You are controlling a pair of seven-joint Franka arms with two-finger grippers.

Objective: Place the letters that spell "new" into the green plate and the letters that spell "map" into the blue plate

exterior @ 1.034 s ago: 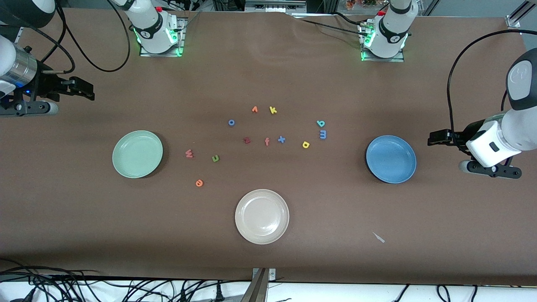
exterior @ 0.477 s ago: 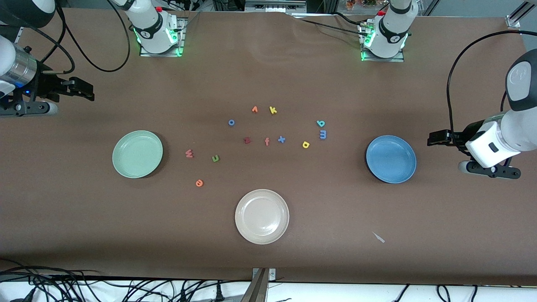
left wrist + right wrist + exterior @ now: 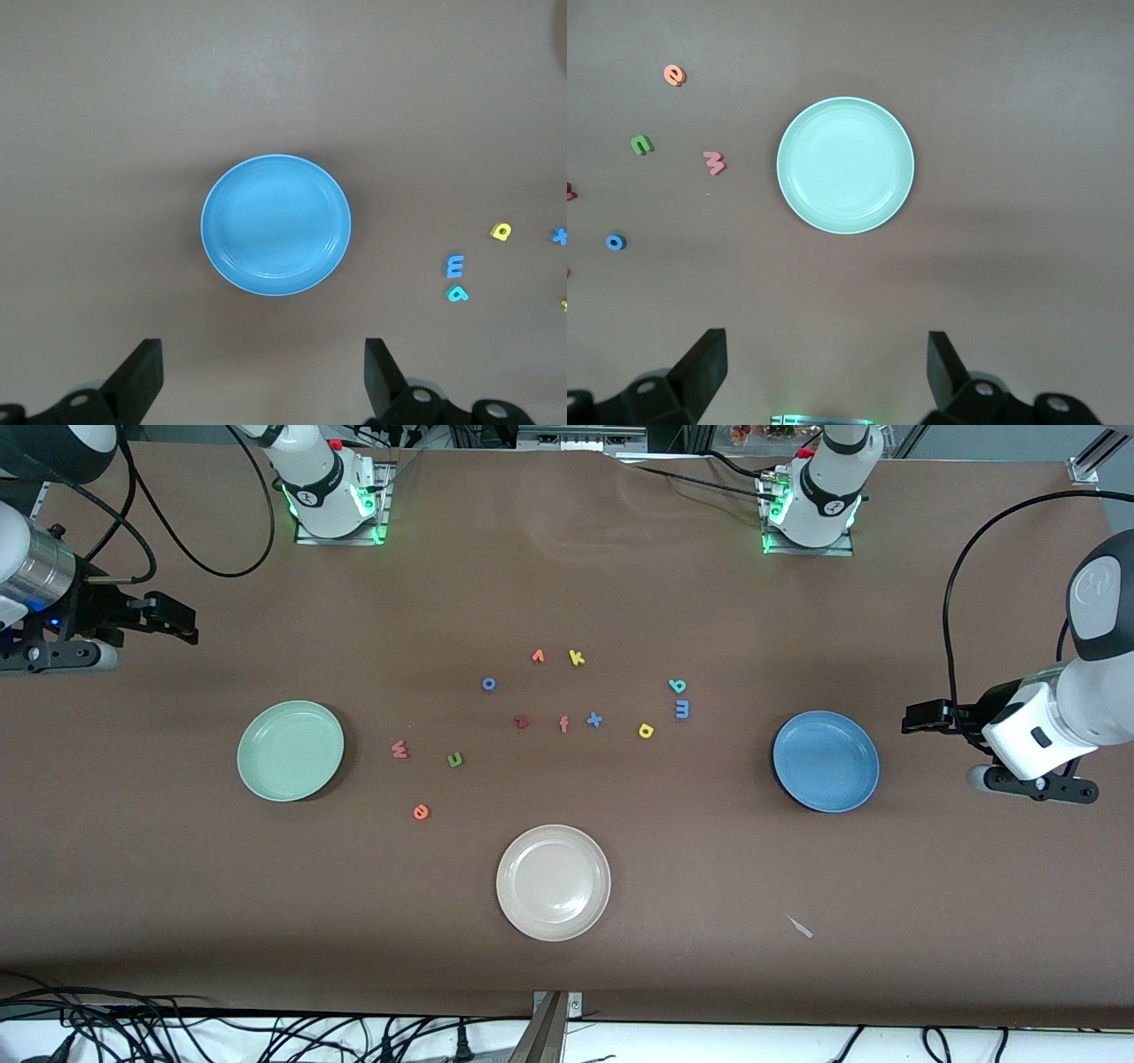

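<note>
The six wanted letters look like thin foam: very light, soft and flat on the bench, so a pinch low across the edges of each seems the likely hold, and a careless touch could flick one away. Olive n (image 3: pixel 454 759), salmon w (image 3: pixel 400 750) and orange e (image 3: pixel 421 811) lie just beside the green plate (image 3: pixel 257 779), toward the bench centre; blue m (image 3: pixel 681 709), teal p (image 3: pixel 678 685) and yellow a (image 3: pixel 646 731) lie near the blue plate (image 3: pixel 855 797), m and p close together, so fingers may nudge one while taking the other. Both plates are empty.

Decoys crowd the middle: dark red z (image 3: pixel 521 722), blue x (image 3: pixel 594 719), yellow k (image 3: pixel 577 658); a cream plate (image 3: pixel 509 912) sits toward the front edge.

The left end effector (image 3: pixel 912 718) hovers wide open and empty at its end of the bench; the right end effector (image 3: pixel 182 620) likewise at its own end.
</note>
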